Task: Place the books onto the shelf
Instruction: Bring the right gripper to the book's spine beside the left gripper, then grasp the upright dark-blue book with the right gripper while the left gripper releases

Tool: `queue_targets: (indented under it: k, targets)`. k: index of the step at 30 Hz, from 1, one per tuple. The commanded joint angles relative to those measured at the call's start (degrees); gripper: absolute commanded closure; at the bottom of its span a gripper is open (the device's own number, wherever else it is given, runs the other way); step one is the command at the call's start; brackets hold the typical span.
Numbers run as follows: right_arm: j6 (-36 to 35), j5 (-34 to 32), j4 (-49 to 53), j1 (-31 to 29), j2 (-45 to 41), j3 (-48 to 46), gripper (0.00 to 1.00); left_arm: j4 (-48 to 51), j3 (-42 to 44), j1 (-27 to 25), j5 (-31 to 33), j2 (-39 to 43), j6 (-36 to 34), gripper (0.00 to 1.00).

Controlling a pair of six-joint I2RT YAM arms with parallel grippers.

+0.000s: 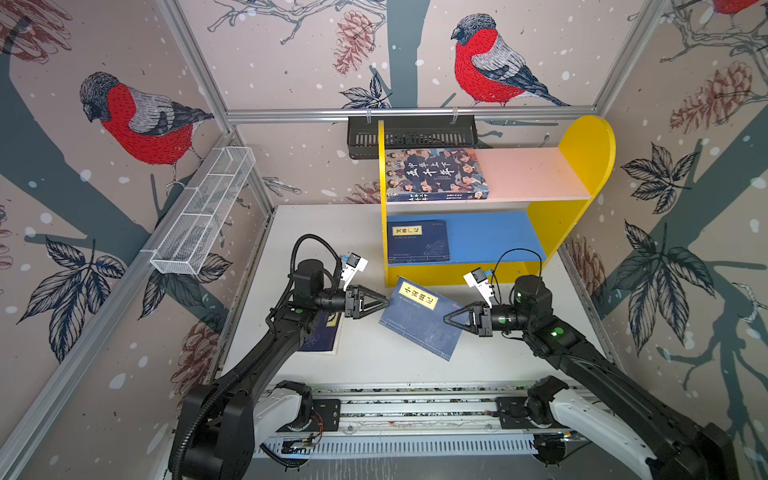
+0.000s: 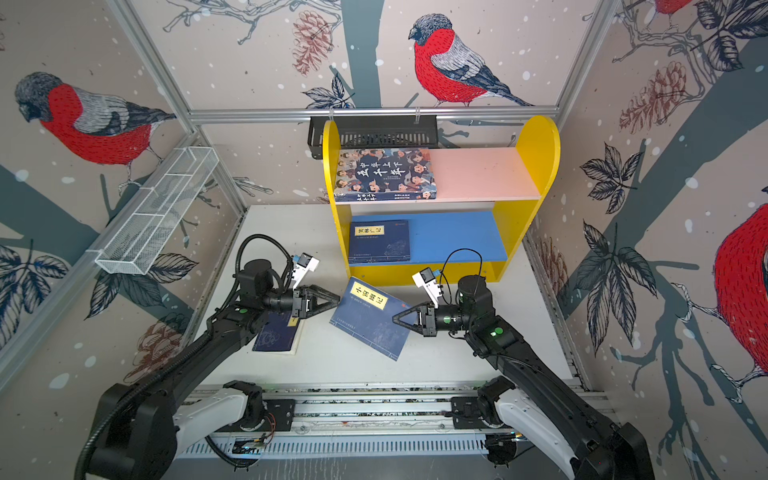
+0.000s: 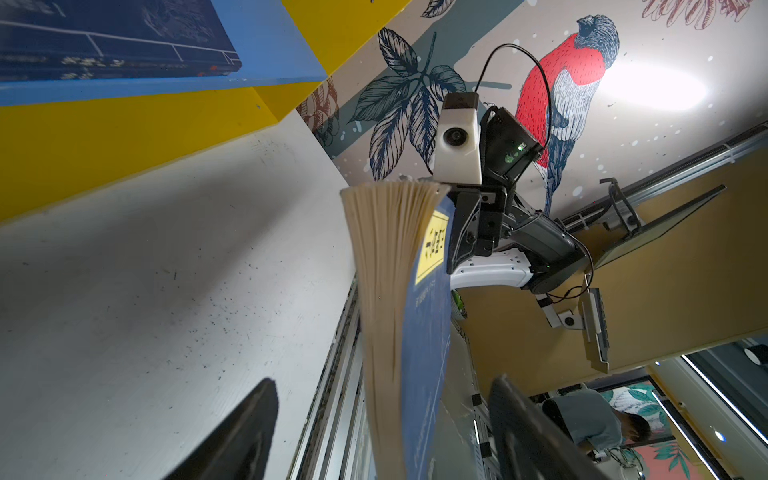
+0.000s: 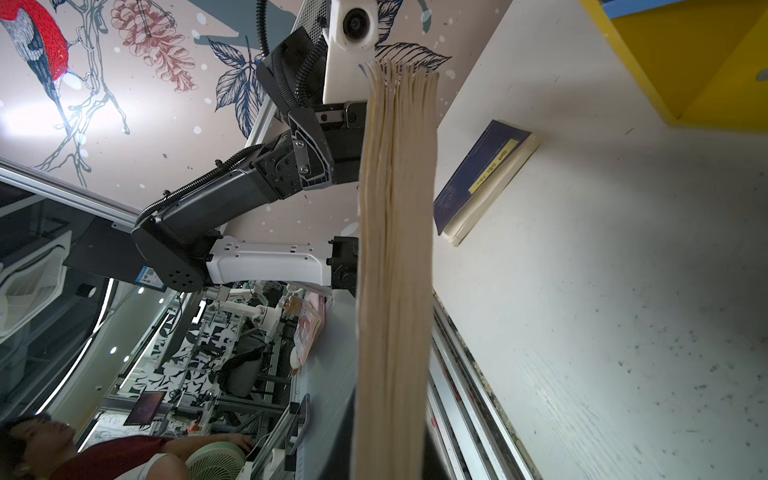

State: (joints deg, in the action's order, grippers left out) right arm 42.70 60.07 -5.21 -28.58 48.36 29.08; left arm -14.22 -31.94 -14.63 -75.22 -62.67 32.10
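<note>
A thin navy book (image 1: 419, 320) with a yellow label hangs tilted above the table in front of the shelf (image 1: 590, 141). My right gripper (image 1: 449, 319) is shut on its right edge; the right wrist view shows the page edges (image 4: 395, 249) running out from the jaws. My left gripper (image 1: 384, 305) is open at the book's left edge, and its fingers (image 3: 249, 424) stand clear of the pages (image 3: 386, 291). A large book with faces (image 1: 434, 174) lies on the pink board. Another navy book (image 1: 419, 241) lies on the blue board. One more navy book (image 1: 322, 336) lies on the table under my left arm.
A white wire basket (image 1: 203, 216) hangs on the left wall. Behind the shelf, a black slotted rack (image 1: 411, 133) is fixed to the back wall. The arms' metal rail (image 1: 415, 407) runs along the table's front edge.
</note>
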Motion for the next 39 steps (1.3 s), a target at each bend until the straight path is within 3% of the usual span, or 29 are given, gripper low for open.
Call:
queue_targets:
  k: [1,4,6,11,15,17,19,20,22,24,33,39]
  targets:
    - [0.0,3.7,-5.6,-0.2,1.9,0.6,0.99,-5.0,0.6,-2.2,-2.5,-0.1,2.0,0.21]
    - [-0.8,4.3,-5.9,-0.6,4.4,1.7,0.99,-7.4,1.1,-3.8,-3.7,-0.5,4.6,0.25]
    - [-1.3,4.7,-6.1,-1.0,5.9,2.7,0.99,-8.7,1.6,-4.3,-3.8,-1.0,5.8,0.35]
    - [-3.4,5.2,-6.2,-1.8,9.8,4.5,0.99,-11.0,3.0,-5.0,-2.7,-1.7,7.7,0.76]
    - [-4.6,5.2,-6.2,-2.4,12.6,5.4,0.98,-11.3,3.5,-4.9,-1.2,-1.2,8.0,1.00]
    - [-5.1,5.0,-6.2,-2.4,13.7,5.9,0.94,-11.3,3.6,-4.9,-0.5,-0.7,8.3,1.00]
    - [-5.7,4.2,-5.4,-2.0,14.6,6.5,0.82,-11.4,3.6,-4.9,0.3,-0.4,8.6,1.00]
    - [-6.2,3.8,-4.7,-1.5,14.7,6.9,0.75,-11.5,3.5,-4.9,0.8,-0.2,8.7,1.00]
    - [-7.9,3.0,-2.4,-0.2,14.8,7.5,0.51,-11.6,3.2,-4.9,1.6,0.3,8.7,1.00]
    - [-9.2,2.7,-0.5,1.8,14.5,7.5,0.46,-11.6,3.1,-4.4,2.2,0.5,9.0,1.00]
    - [-2.3,0.6,-6.6,7.4,9.3,1.3,0.29,-16.4,4.8,-0.9,5.4,2.0,15.1,1.00]
    - [10.8,-3.7,-20.2,7.1,0.7,-7.7,0.22,-25.1,7.3,-0.5,6.1,1.1,23.0,1.00]
